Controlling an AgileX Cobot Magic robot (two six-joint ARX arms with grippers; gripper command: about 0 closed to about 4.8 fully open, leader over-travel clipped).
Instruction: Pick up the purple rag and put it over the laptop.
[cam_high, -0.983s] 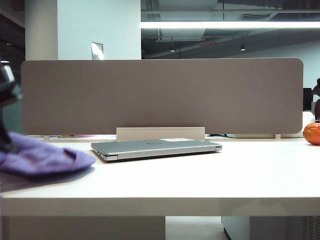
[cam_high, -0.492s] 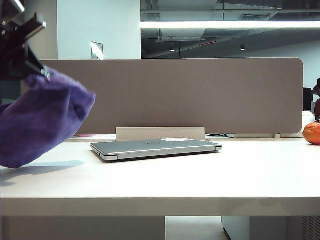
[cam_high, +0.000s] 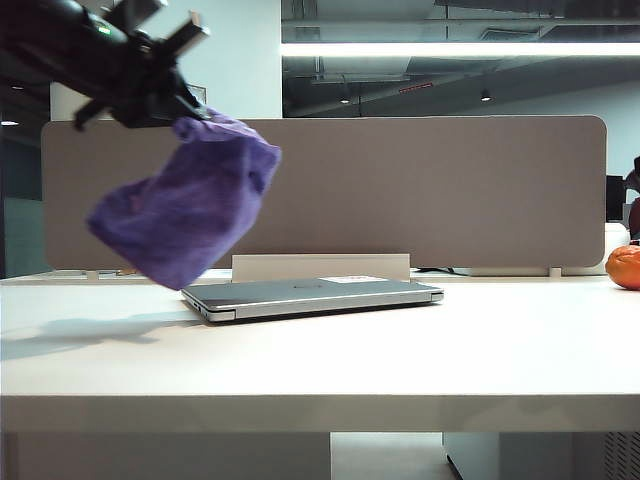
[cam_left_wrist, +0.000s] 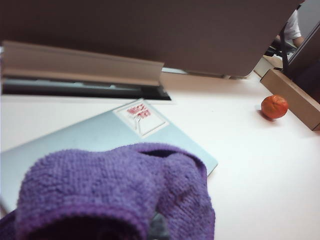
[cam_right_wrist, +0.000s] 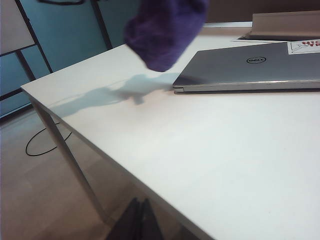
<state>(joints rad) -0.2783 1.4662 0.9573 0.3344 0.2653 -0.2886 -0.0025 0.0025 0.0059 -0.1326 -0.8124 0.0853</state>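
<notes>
The purple rag (cam_high: 190, 205) hangs in the air in a bunched bundle, held at its top by my left gripper (cam_high: 185, 108), which is shut on it. It dangles above the table just left of the laptop (cam_high: 312, 296), its lowest part near the laptop's left end. In the left wrist view the purple rag (cam_left_wrist: 115, 195) fills the foreground and hides the jaws, with the laptop (cam_left_wrist: 95, 137) lying closed beyond it. In the right wrist view the purple rag (cam_right_wrist: 165, 27) hangs beside the laptop (cam_right_wrist: 250, 67). My right gripper (cam_right_wrist: 141, 210) is shut, off the table's near edge.
An orange fruit (cam_high: 624, 266) sits at the table's far right, also seen as an orange fruit (cam_left_wrist: 274, 106). A grey partition panel (cam_high: 420, 190) stands behind the laptop, with a pale cable tray (cam_high: 320, 267) at its foot. The white table (cam_high: 400, 350) ends in a front edge.
My left arm has lifted the purple rag off the table at the far left and carried it up and rightward toward the laptop. The right gripper has kept still.
</notes>
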